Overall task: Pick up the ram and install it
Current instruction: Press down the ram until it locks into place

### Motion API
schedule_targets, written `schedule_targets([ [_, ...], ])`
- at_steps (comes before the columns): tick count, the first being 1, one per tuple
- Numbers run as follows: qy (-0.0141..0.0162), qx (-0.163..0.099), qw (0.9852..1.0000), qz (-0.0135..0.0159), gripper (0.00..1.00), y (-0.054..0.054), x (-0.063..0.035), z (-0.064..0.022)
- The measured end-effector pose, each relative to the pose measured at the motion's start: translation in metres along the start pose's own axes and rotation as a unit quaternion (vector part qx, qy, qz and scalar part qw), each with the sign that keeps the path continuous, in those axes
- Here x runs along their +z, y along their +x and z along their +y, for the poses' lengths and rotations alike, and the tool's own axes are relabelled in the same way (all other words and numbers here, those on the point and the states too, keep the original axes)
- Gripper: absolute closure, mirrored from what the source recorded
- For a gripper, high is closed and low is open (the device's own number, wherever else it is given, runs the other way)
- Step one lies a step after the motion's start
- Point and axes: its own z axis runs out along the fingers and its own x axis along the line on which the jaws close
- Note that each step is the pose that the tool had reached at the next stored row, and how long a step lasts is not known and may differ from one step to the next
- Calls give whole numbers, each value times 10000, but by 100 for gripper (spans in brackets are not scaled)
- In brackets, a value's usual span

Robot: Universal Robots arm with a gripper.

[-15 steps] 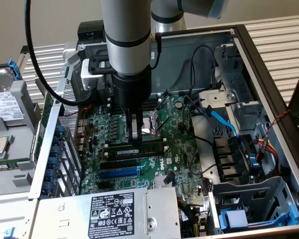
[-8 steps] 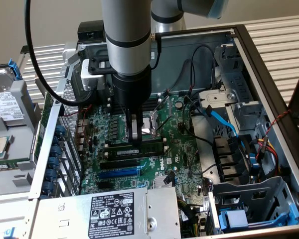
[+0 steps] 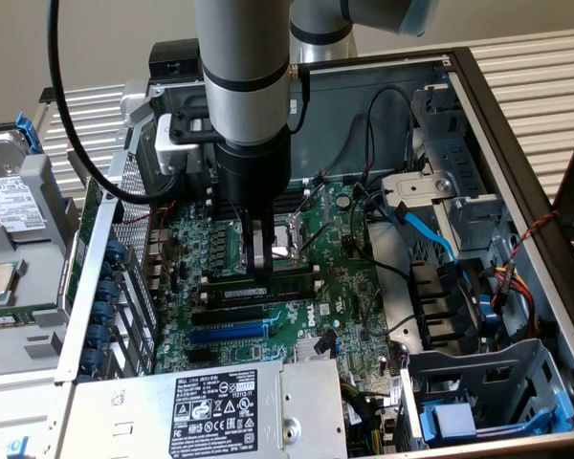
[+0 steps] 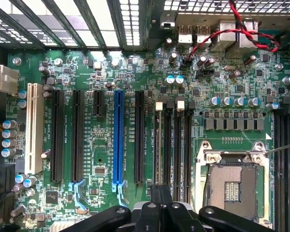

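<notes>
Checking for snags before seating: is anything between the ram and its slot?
Nothing visible stands between them. The ram lies along the black slots, directly under the shut gripper, and no cable crosses it there.

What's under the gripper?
The gripper is shut, its tips down on the ram, which lies along the memory slots on the motherboard. The fingers cover the ram where they meet it, so seating can't be judged.
</notes>
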Motion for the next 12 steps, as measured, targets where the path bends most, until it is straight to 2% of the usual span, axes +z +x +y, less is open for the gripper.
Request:
schedule_targets([
  [12, 1, 0, 10000, -2, 89, 1, 22, 5],
])
